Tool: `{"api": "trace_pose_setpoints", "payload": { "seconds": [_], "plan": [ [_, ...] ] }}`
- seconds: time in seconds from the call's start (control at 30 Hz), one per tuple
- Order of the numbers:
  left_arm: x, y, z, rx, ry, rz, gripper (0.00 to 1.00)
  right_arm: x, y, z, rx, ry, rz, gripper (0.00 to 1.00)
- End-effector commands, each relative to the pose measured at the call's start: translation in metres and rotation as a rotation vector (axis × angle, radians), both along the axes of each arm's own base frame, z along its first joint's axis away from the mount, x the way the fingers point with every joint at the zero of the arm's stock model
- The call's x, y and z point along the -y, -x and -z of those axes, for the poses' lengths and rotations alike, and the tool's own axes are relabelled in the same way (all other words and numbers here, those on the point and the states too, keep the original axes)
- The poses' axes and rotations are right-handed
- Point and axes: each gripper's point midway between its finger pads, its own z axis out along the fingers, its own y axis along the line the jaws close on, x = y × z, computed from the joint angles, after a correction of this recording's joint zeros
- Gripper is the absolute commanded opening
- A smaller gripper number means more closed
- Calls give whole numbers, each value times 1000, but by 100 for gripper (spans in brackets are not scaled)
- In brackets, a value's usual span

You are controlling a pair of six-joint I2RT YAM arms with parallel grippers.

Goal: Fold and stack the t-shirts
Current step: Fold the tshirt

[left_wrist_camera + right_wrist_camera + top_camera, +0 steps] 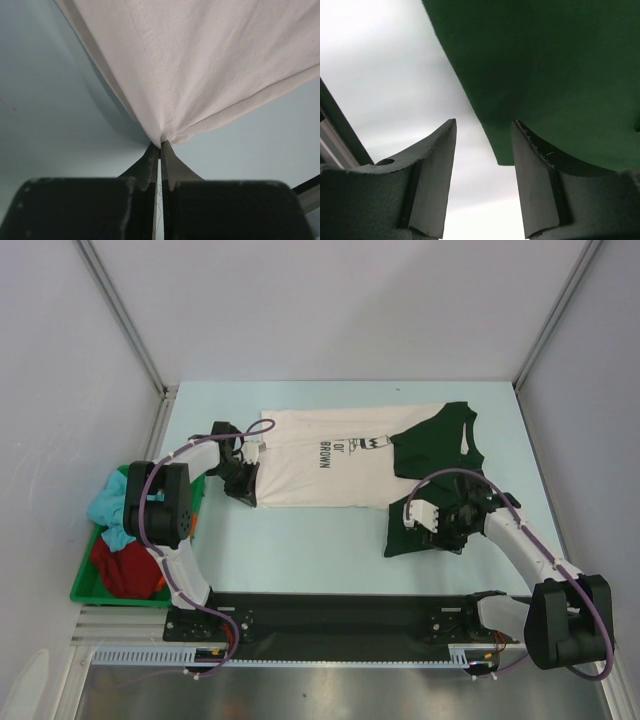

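Observation:
A cream t-shirt with black "Brown" lettering lies spread flat in the middle of the table. My left gripper is shut on its near-left corner; in the left wrist view the cloth pulls taut up from the closed gripper. The t-shirt's dark green sleeves and shoulders lie at the right. My right gripper is open at their near edge. In the right wrist view a corner of green cloth hangs between the spread gripper, ungripped.
A green bin stands at the table's left edge, holding light blue, dark red and orange shirts. White walls with metal posts enclose the table. A black rail runs along the near edge.

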Motion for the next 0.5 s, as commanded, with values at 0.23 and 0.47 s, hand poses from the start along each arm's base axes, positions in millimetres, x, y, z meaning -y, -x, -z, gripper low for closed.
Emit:
{"api": "trace_pose_setpoints", "payload": {
  "seconds": [0.23, 0.47],
  "plan": [
    [-7, 8, 14, -12, -56, 40, 2, -14, 5, 14, -14, -4, -34, 52],
    [-8, 10, 15, -15, -57, 38, 2, -13, -6, 25, 62, 39, -43, 53]
  ]
}}
